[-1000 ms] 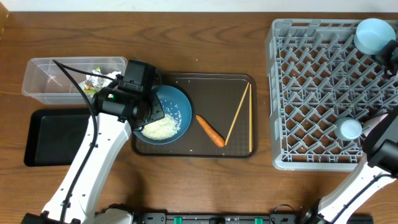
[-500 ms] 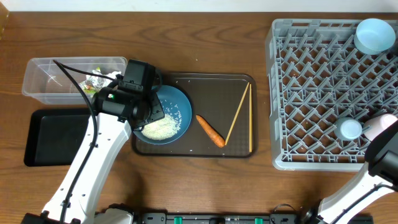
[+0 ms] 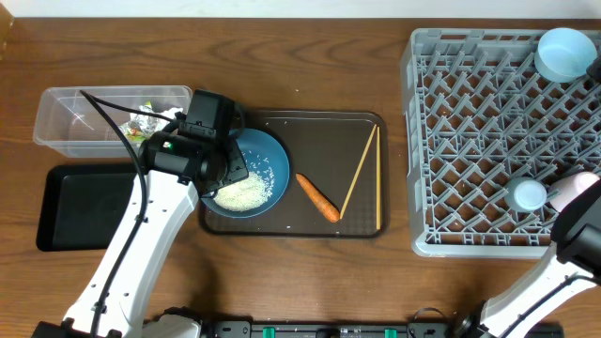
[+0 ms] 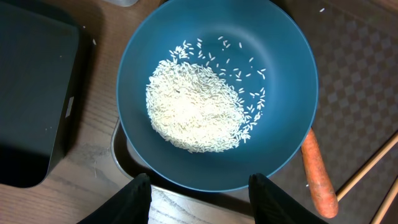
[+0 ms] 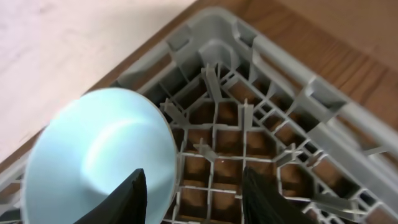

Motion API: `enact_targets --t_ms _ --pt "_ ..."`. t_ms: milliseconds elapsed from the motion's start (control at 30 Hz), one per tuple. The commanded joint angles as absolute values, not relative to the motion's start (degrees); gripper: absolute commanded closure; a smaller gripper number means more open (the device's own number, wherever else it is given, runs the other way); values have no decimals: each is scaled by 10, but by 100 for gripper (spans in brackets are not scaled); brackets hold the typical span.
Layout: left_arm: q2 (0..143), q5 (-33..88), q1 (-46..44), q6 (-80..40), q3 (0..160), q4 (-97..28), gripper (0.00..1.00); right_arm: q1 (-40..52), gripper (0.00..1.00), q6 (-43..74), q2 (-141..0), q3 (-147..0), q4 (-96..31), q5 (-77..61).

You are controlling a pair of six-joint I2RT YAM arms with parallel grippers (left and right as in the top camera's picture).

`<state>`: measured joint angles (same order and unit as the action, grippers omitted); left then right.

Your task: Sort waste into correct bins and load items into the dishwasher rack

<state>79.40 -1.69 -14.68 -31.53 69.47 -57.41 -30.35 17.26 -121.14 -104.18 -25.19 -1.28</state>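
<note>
Left hand (image 4: 200, 198) hovers over dark blue plate (image 4: 280, 74), fingers half open, nothing held; plate's near rim sits between the fingertips. Rice (image 4: 196, 112) heaped mid-plate, loose grains scattered on one side. Plate is at left end of brown serving tray (image 3: 319, 127), its rim over the tray's left edge. Carrot (image 3: 317, 197) just beside plate, chopsticks (image 3: 361, 175) right of carrot in a narrow V. Clear tub (image 3: 66, 117) (foil scraps (image 3: 141, 120) inside) and black tray (image 3: 80, 207) sit left of the serving tray on the surface. Right hand (image 5: 196, 198) also part open and empty, over rack (image 5: 280, 124). Pale blue bowl (image 5: 93, 155) in rack corner. Light blue cup (image 3: 528, 194) and pinkish-white cup (image 3: 575, 190) side by side near rack's right edge.
</note>
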Motion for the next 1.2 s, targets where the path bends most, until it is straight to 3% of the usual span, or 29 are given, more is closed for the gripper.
enact_targets --t_ms 0,233,367,500,833,1167 --pt "790 -20 -145 -320 692 -576 48 -293 59 202 -1247 -1050 -248 -20" --pt "790 -20 -145 -320 692 -576 48 -291 60 238 -1293 -1050 -226 -78" --pt "790 -20 -145 -320 692 -576 48 -290 85 238 -1305 -1050 -226 -110" --pt "790 -20 -145 -320 692 -576 48 -289 99 237 -1300 -1050 -221 -105" --pt "790 -20 -145 -320 692 -576 48 -295 99 171 -1239 -1050 -223 -96" --pt "790 -20 -145 -320 692 -576 48 -286 99 20 -1126 -1050 -278 80"
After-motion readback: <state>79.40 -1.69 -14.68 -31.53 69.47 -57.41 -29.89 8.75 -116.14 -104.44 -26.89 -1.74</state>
